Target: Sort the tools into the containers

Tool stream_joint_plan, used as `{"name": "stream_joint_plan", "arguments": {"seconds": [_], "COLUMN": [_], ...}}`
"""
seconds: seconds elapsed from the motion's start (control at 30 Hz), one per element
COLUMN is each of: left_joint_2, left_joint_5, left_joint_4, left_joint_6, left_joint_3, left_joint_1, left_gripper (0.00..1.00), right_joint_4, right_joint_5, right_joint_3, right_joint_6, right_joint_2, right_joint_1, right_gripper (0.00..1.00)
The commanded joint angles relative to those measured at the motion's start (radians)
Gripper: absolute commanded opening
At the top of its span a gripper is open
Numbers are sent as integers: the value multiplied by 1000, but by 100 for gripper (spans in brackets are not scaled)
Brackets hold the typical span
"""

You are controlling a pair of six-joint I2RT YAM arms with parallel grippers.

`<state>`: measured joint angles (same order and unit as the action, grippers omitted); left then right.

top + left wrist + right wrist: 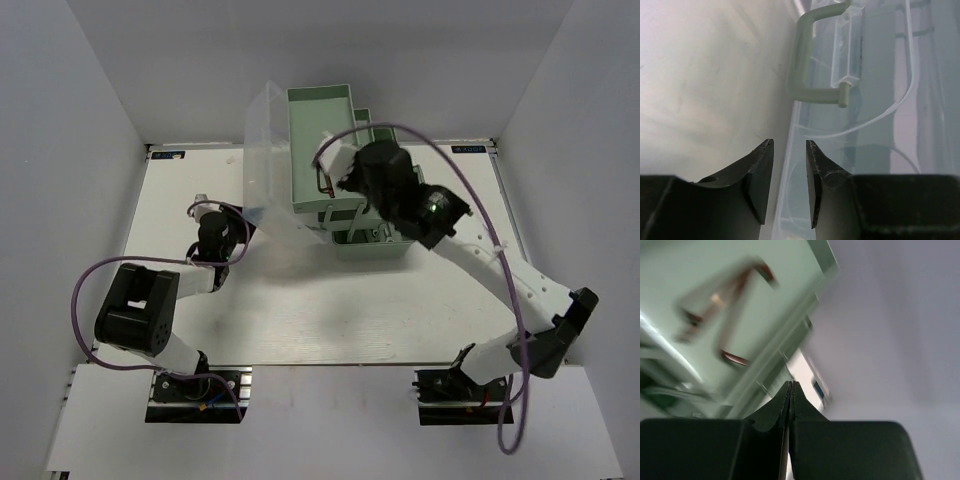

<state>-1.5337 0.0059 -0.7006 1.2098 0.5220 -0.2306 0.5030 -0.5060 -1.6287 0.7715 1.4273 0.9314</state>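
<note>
The mint-green toolbox (318,130) stands open at the back middle of the table, its tiered trays folded out. Its clear lid (265,150) hangs open to the left. My right gripper (333,160) is shut and empty above the trays. In the right wrist view its tips (791,386) hang over a tray (670,280) holding blurred reddish-brown hex keys (725,315). My left gripper (240,218) is open. In the left wrist view (790,150) the clear lid's edge (790,115) runs between its fingers, below the pale green handle (802,65). Screwdrivers and wrenches are hidden.
White walls close in the table on the left, back and right. The right arm (500,265) stretches diagonally from the near right to the toolbox. Purple cables (470,190) loop over both arms. The toolbox's base bin (368,245) sits under the right wrist.
</note>
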Motion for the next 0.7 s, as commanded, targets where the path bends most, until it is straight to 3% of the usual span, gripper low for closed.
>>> {"name": "stream_joint_plan", "arguments": {"seconds": [0.0,0.1,0.13,0.27,0.37,0.47,0.5,0.67], "left_joint_2": [20,29,29,52,76,76,67,18], "left_joint_5": [55,66,81,117,129,175,189,311], "left_joint_4": [-7,15,26,56,93,102,111,98], "left_joint_6": [-30,-52,-52,-70,-95,-105,-105,-105], "left_joint_3": [116,157,158,205,246,283,305,368], "left_joint_1": [1,1,1,-10,-19,-19,-19,-39], "left_gripper": [43,43,43,42,42,42,42,39], "right_joint_4": [31,198,198,134,170,209,189,104], "right_joint_5": [-168,16,61,233,339,576,733,958], "right_joint_3": [-15,31,64,229,221,233,246,313], "right_joint_6": [-75,-281,-297,-399,-506,-564,-574,-672], "right_joint_2": [71,128,127,130,195,274,277,308], "right_joint_1": [-275,-394,-473,-558,-632,-703,-724,-776], "right_gripper": [0,0,0,0,0,0,0,0]}}
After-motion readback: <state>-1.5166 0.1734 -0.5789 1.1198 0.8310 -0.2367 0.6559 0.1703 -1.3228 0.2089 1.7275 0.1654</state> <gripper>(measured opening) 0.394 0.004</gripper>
